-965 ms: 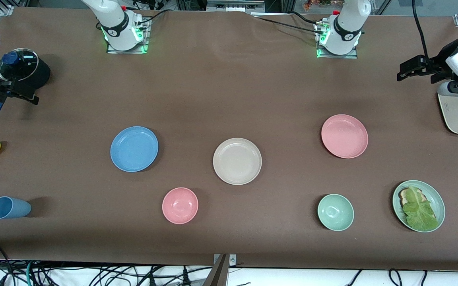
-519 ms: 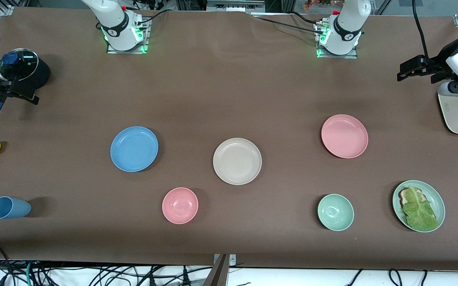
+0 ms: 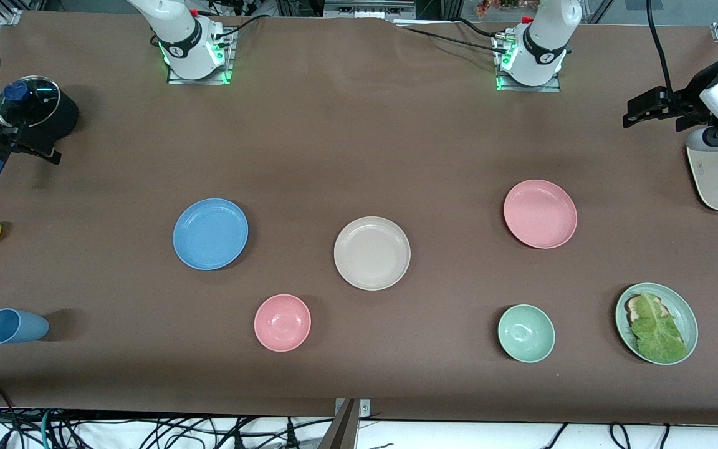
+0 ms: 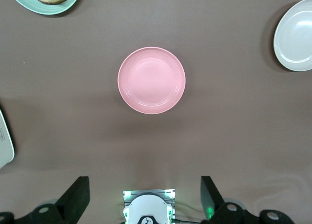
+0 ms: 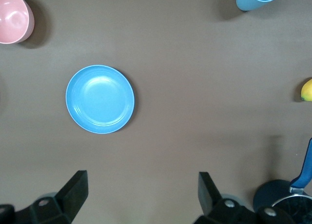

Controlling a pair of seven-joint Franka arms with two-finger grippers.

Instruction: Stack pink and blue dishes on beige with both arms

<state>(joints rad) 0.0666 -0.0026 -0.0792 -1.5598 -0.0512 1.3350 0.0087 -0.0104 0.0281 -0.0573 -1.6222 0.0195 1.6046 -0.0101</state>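
Right now both arms wait high above the table, nothing in either grip. The left gripper [image 4: 144, 197] hangs with its fingers spread wide, over bare cloth at the left arm's end of the table, and the right gripper [image 5: 141, 194] hangs just as wide at the right arm's end. The beige plate [image 3: 372, 253] sits mid-table, between the blue plate [image 3: 210, 234] and the pink plate [image 3: 540, 214], each well apart from it. All three lie flat, unstacked.
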